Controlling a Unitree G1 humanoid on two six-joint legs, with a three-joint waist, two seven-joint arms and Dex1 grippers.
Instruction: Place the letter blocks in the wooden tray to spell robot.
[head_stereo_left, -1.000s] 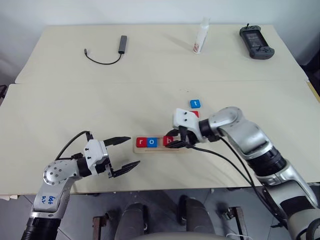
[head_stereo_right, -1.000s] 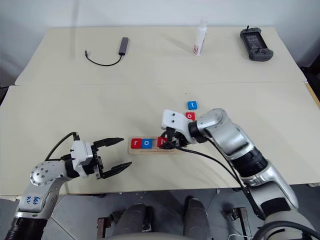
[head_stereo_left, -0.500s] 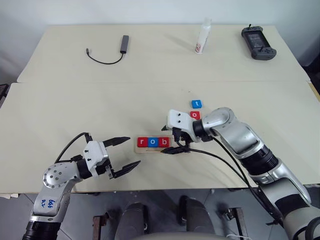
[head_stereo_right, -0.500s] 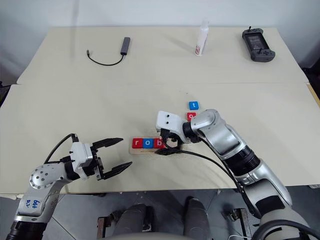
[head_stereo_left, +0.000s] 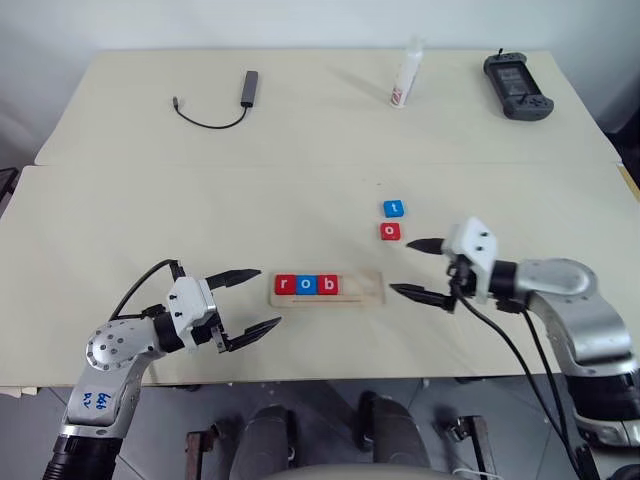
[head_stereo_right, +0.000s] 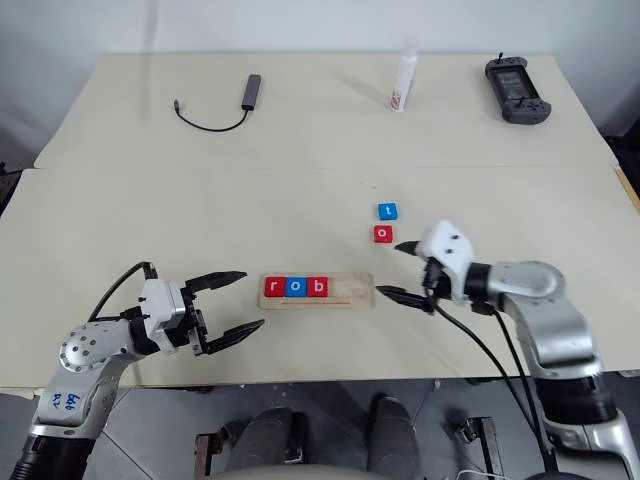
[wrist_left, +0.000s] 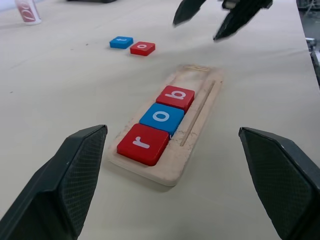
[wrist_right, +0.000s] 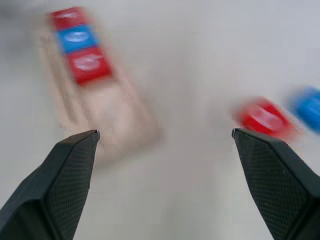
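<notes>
The wooden tray (head_stereo_left: 364, 289) lies near the table's front edge and holds a red r block (head_stereo_left: 284, 285), a blue o block (head_stereo_left: 306, 285) and a red b block (head_stereo_left: 327, 285) in its left part. A red o block (head_stereo_left: 390, 231) and a blue t block (head_stereo_left: 394, 208) lie loose on the table behind the tray's right end. My right gripper (head_stereo_left: 415, 268) is open and empty, just right of the tray. My left gripper (head_stereo_left: 253, 299) is open and empty, left of the tray.
At the back of the table (head_stereo_left: 150, 200) lie a grey adapter with a black cable (head_stereo_left: 245, 88), a white bottle (head_stereo_left: 404, 74) and a black handheld controller (head_stereo_left: 516, 85). A seam runs across the table between its front and back halves.
My right gripper let go of the red b block in the tray, opened wide and pulled away to the right. The left gripper stayed in place.
</notes>
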